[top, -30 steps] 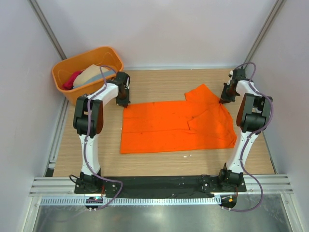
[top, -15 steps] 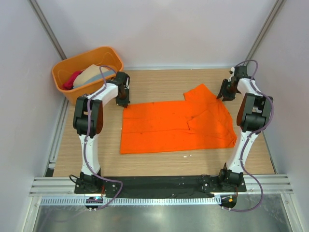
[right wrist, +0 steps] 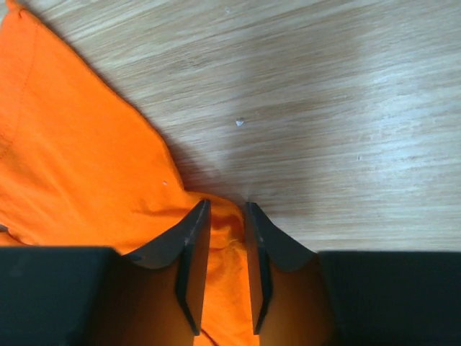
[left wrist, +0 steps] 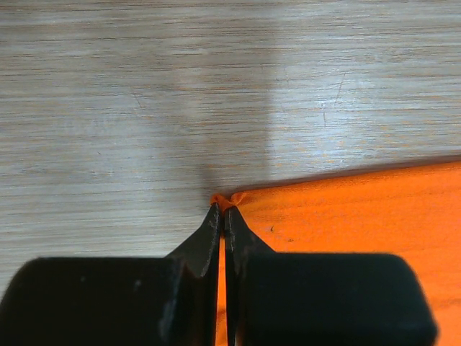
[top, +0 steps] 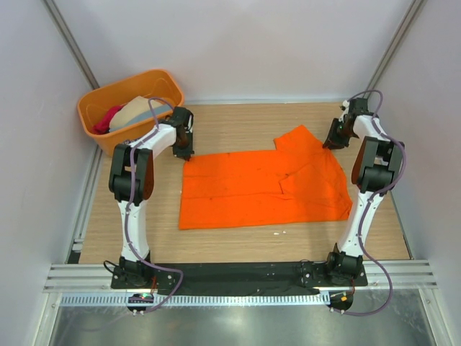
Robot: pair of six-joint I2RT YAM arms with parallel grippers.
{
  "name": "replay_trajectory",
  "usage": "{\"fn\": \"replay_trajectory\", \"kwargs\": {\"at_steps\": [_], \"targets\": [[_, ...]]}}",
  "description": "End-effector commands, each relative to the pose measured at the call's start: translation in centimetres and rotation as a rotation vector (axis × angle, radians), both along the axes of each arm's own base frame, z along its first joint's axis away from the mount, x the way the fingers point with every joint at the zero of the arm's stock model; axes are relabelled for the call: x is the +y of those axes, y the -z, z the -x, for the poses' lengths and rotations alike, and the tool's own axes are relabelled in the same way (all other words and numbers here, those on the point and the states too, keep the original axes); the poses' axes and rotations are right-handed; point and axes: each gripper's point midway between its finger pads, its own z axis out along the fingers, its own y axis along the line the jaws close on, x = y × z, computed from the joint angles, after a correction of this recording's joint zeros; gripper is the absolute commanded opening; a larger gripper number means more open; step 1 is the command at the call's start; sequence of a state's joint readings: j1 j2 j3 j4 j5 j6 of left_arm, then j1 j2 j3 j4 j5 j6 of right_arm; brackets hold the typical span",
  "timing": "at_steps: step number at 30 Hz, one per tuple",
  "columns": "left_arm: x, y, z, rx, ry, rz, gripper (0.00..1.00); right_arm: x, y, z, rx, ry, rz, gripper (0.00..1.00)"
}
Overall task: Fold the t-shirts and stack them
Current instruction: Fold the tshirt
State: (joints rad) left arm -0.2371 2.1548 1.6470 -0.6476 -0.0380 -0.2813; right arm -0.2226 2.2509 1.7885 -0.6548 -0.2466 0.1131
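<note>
A bright orange t-shirt (top: 259,187) lies spread flat on the wooden table, one sleeve pointing to the back right. My left gripper (top: 186,153) is shut on the shirt's back-left corner; in the left wrist view a small pinch of orange cloth (left wrist: 360,216) pokes out above the closed tips (left wrist: 222,209). My right gripper (top: 330,144) sits low at the right sleeve edge. Its jaws (right wrist: 227,205) stand apart with a loose fold of the orange cloth (right wrist: 72,158) between them. More t-shirts, beige (top: 133,112), crimson-pink (top: 108,117) and grey-blue (top: 160,112), lie in a tub.
An orange plastic tub (top: 94,101) stands at the back left corner, just behind my left arm. Pale walls close in the table on three sides. Bare wood (top: 238,122) shows behind the shirt and a strip (top: 238,238) in front of it.
My right gripper opened off the sleeve, shifted slightly towards the back, and now has its jaws apart around the cloth edge. The left gripper and the shirt have stayed put.
</note>
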Motion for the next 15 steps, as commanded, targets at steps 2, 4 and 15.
{"fn": "replay_trajectory", "kwargs": {"at_steps": [2,4,15], "targets": [[1.5,-0.6,-1.4,-0.030,-0.065,0.008,0.00,0.9,-0.2,-0.8,-0.001,-0.036,-0.029,0.26],[1.5,-0.5,-1.4,-0.028,-0.064,0.007,0.00,1.3,-0.4,-0.9,-0.005,-0.049,-0.039,0.25],[1.5,-0.1,-1.4,-0.018,-0.064,0.004,0.00,0.4,-1.5,-1.6,-0.027,-0.025,0.058,0.01]]}}
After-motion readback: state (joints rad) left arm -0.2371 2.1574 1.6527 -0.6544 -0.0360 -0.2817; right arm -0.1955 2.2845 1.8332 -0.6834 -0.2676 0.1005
